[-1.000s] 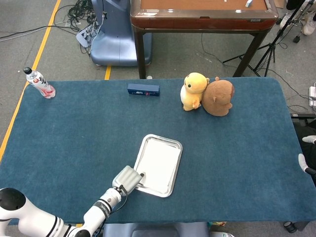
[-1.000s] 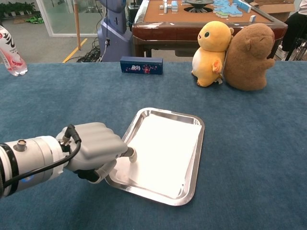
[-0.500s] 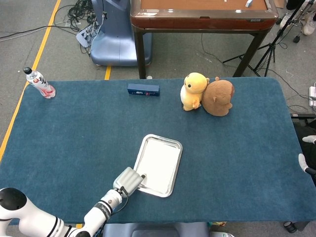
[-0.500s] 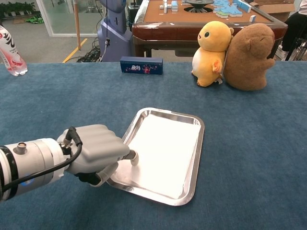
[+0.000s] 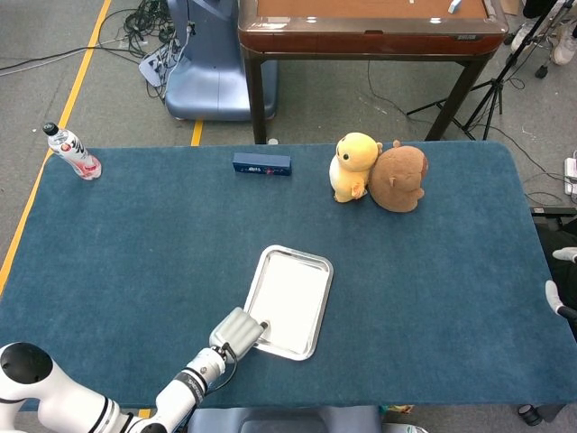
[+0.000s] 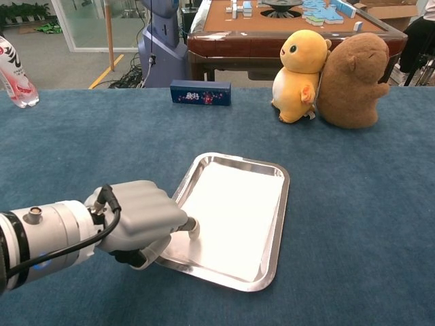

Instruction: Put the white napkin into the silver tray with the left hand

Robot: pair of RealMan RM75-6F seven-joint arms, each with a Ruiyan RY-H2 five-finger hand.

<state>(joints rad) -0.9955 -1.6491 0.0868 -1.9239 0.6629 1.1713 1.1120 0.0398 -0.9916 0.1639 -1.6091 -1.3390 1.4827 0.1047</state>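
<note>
Napkin (image 6: 234, 210), white, lies flat in silver tray (image 6: 275, 234) w/ long axis running away from left hand (image 6: 139, 221). Fingers (image 6: 192, 227) curled together at tray's near-left corner; can't tell if pinching napkin edge.

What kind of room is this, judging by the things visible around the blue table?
Probably a robotics lab or demonstration room: bundled cables lie on a grey floor marked with a yellow line, a tripod stands nearby, and a mahjong table sits behind the blue table.

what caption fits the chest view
Left hand at the silver tray corner, white napkin lying inside.
</note>
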